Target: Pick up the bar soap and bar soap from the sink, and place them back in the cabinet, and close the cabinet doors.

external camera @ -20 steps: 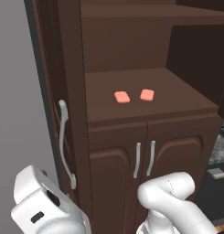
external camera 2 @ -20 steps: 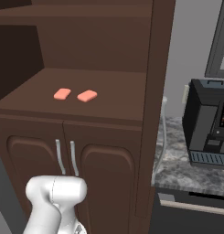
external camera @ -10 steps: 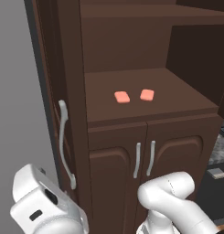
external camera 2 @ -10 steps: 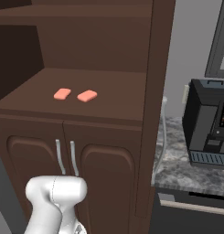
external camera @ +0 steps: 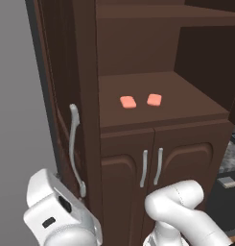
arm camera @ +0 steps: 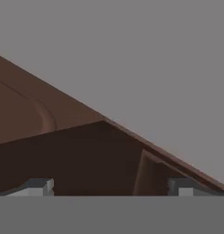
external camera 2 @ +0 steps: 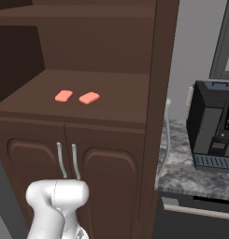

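Right now both pieces of bar soap sit on the open shelf of the cabinet, side by side and a little apart, neither touching the other. In the left base view the left bar soap lies just right of the frame's middle and the right bar soap is close beside it, both in the upper half of the picture. In the right base view the same pair shows at the upper left, one nearer the left edge and the other just to its right, on the flat brown shelf.

Under that shelf are two shorter arched-panel doors with small silver handles near their meeting edge; they look closed. At the left of the left base view one tall cabinet door stands swung out, seen nearly edge-on, with its long silver handle running down the middle left of the frame. In the right base view the other tall door likewise stands edge-on right of centre.

My gripper appears at the bottom of the hand view, its two finger tips set wide apart, so it is spread and holding nothing. Ahead of it is slanting dark brown wood against a plain grey wall.

At the right of the right base view, a black coffee machine stands on the speckled stone surface.
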